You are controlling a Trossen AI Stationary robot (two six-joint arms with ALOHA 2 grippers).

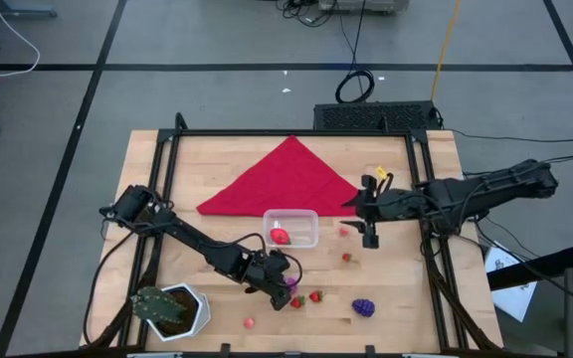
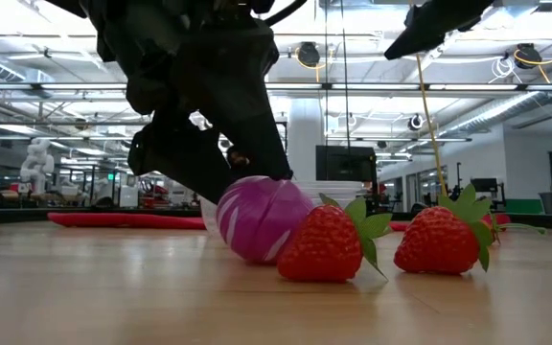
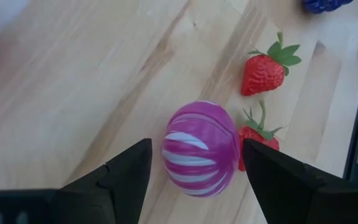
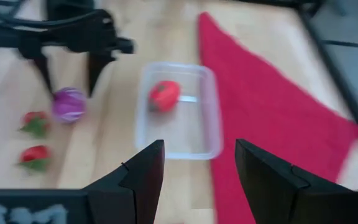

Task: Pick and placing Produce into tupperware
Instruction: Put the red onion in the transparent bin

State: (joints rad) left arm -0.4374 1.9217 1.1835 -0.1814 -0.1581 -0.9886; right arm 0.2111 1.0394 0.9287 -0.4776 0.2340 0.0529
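Observation:
A purple ball with white stripes [image 3: 201, 155] lies on the wood between the open fingers of my left gripper [image 3: 196, 146], with a gap on each side. In the high view this gripper [image 1: 286, 288] is low near the table's near edge. A strawberry [image 3: 258, 138] lies against the ball and another [image 3: 266, 61] is just beyond. The clear tupperware [image 1: 290, 229] stands mid-table with one red fruit [image 1: 280, 236] in it. My right gripper [image 1: 370, 235] hovers open to the right of the tub. A purple grape bunch [image 1: 364, 307] and a small red ball [image 1: 250, 322] lie near the near edge.
A red triangular cloth [image 1: 285, 179] is spread behind the tub. A green plant in a white pot [image 1: 172, 309] stands at the near left. One more strawberry and a small pink piece lie between the tub and my right gripper. A black frame rail [image 1: 434, 249] runs along the right side.

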